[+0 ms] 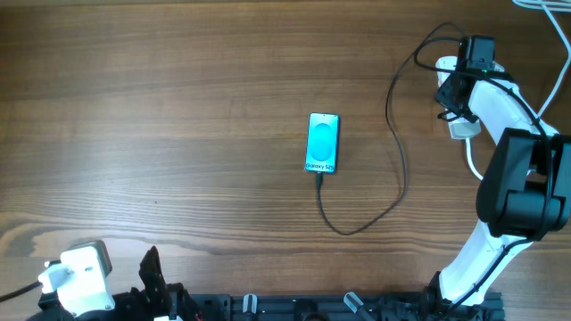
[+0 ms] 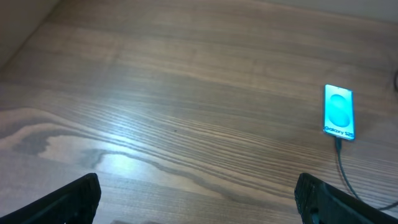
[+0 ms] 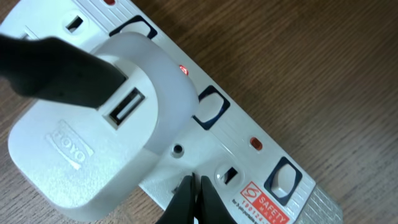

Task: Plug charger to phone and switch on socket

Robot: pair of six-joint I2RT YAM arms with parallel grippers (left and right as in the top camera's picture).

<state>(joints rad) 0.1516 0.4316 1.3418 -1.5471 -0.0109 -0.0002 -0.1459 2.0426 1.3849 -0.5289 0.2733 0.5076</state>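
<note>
- While the right gripper [image 3: 191, 186] has its fingers pressed together, gripping nothing, their tips meet the socket [image 3: 249, 134] just beside the white plug adapter [image 3: 93, 149].
- The left gripper [image 2: 198, 183] is spread wide and empty above open wooden table [image 2: 155, 93]; the phone [image 2: 339, 112] lies well ahead, rightward, with the charger [image 2: 344, 168] joined at its near end.

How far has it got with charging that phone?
Nearly finished, it seems. Done: the charger runs into the end of the phone, and its adapter sits in the socket. In hand: the right fingers, shut, are at the socket, where a red light beside the adapter looks lit. Left: probably only backing away.
</note>
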